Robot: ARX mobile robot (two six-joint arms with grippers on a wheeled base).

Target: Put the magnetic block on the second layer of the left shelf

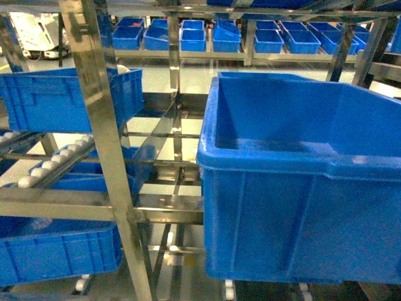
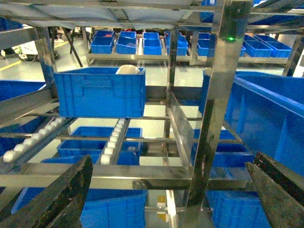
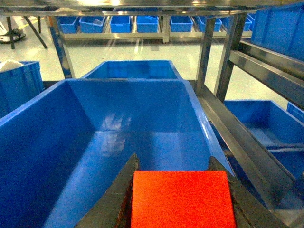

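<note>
In the right wrist view, our right gripper (image 3: 183,199) has its two dark fingers (image 3: 118,199) closed against both sides of the magnetic block (image 3: 183,198), which it holds above the open large blue crate (image 3: 71,142). Our left gripper (image 2: 166,194) is wide open and holds nothing, in front of the steel shelf post (image 2: 213,109). Behind it a smaller blue crate (image 2: 99,92) sits on the roller rails (image 2: 111,142).

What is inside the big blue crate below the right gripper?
The large blue crate shows only bare, shiny floor and walls. The red magnetic block, held in the right gripper, hangs over its near end and hides the floor beneath.
</note>
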